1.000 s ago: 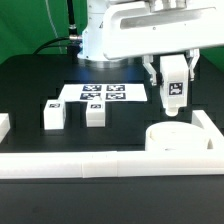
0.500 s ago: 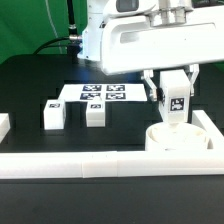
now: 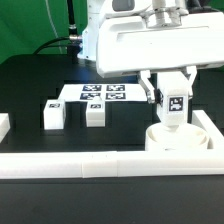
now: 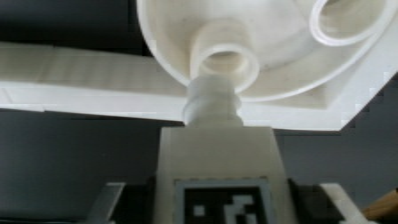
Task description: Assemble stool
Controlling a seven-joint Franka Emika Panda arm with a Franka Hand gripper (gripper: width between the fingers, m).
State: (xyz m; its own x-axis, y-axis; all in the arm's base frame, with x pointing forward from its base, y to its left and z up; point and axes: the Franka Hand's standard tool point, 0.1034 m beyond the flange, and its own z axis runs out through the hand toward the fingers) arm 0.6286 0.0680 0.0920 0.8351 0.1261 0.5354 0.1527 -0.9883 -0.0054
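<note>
My gripper [image 3: 173,93] is shut on one white stool leg [image 3: 174,106], held upright with its black-and-white tag facing out. The leg's lower end reaches the round white seat [image 3: 172,136], which lies in the corner of the rails on the exterior view's right. In the wrist view the leg [image 4: 221,165] runs between my two fingers [image 4: 103,205], and its narrow screw tip [image 4: 212,98] meets a round hole in the seat [image 4: 267,35]. Two more tagged legs [image 3: 53,113] [image 3: 95,112] stand on the black table on the exterior view's left.
The marker board [image 3: 103,93] lies flat behind the two loose legs. A long white border rail [image 3: 100,163] runs along the front, another rail [image 3: 213,128] bounds the exterior view's right, and a short white piece [image 3: 4,125] sits on its left edge.
My gripper has come down with the leg, from hanging above the seat to having the leg's tip at the seat. The two loose legs have not moved.
</note>
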